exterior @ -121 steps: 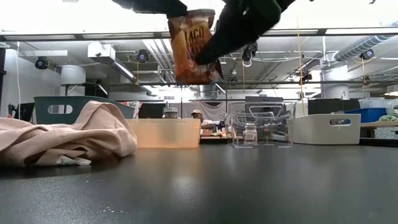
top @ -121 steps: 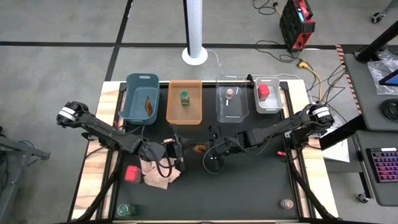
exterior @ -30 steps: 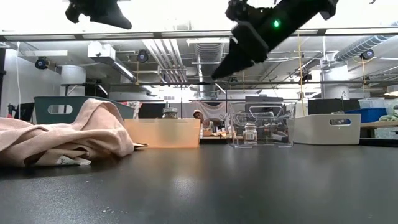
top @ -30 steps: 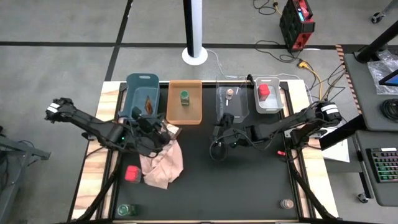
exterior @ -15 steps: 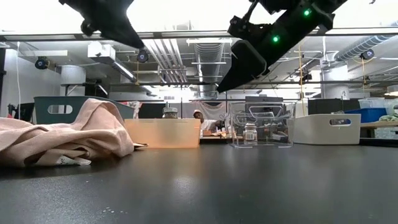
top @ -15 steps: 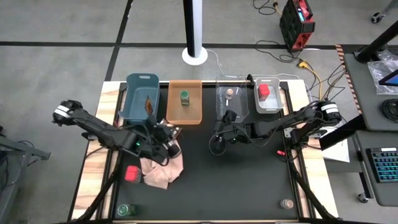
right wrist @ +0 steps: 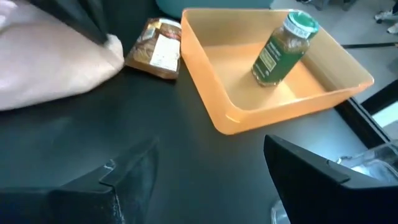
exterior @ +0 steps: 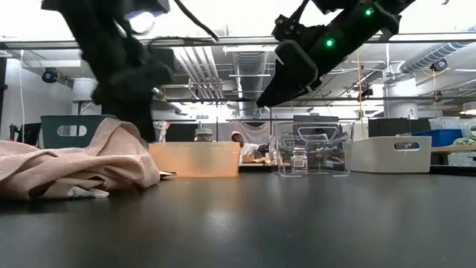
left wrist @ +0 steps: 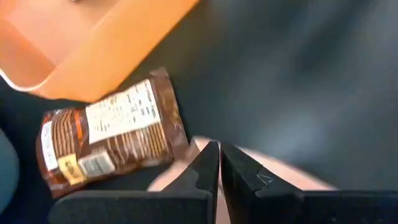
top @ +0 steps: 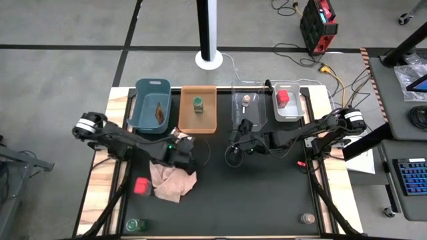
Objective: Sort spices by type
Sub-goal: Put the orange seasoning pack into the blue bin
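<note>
An orange-brown foil packet (left wrist: 112, 140) lies flat on the black table beside the orange bin's near corner (left wrist: 93, 59). My left gripper (left wrist: 219, 163) is shut and empty. It hangs low over the far edge of the pink cloth (top: 172, 180), close to that packet (right wrist: 158, 53). My right gripper (right wrist: 211, 180) stands open in the air, in front of the clear bin (top: 248, 110). A red box (top: 141, 186), a green-capped jar (top: 133, 225) and a tan-lidded jar (top: 307, 218) stand loose on the table. My left gripper has its shut fingertips (left wrist: 208, 152) right over the pink cloth's far edge (left wrist: 273, 177), pointing down. I cannot tell whether they touch the cloth.
Across the table's far side stand a teal bin (top: 152, 90) with a packet (top: 159, 112), the orange bin (top: 198, 123) with a green-capped jar (right wrist: 283, 46), the clear bin with a tan-lidded jar (top: 247, 100), and a white bin (top: 288, 115) with a red container (top: 283, 97).
My left gripper has come down from high above the table to the pink cloth's far edge, moving toward the near edge and a little to the right; its fingers are now shut.
</note>
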`<state>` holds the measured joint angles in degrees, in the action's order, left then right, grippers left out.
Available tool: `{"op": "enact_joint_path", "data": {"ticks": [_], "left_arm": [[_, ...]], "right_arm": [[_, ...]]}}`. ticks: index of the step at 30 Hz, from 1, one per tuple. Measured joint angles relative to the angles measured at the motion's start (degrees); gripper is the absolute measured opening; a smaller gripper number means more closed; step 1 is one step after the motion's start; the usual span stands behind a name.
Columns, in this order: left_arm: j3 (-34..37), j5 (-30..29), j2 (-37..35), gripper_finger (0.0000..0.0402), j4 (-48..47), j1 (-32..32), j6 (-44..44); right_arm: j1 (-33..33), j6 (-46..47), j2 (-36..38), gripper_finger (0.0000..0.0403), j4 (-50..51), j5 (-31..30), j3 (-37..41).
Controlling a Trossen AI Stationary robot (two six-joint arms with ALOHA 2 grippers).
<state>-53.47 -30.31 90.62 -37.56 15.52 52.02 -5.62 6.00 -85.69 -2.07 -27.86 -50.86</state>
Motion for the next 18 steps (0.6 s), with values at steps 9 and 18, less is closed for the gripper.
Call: {"op": "enact_joint_path", "data": {"ticks": [9,18], "left_arm": [[-2.1,-2.7,6.3,0.0000,0.4,-4.7,-1.7],[-3.7,-3.2,13.7,0.0000,1.8,-5.5,-2.2]], "right_arm": [[0.0,-0.1,0.0,0.0255,-0.3,0.0,-0.6],[0.0,-0.2,0.0,0.0240,-0.2,-0.1,-0.5]]}}
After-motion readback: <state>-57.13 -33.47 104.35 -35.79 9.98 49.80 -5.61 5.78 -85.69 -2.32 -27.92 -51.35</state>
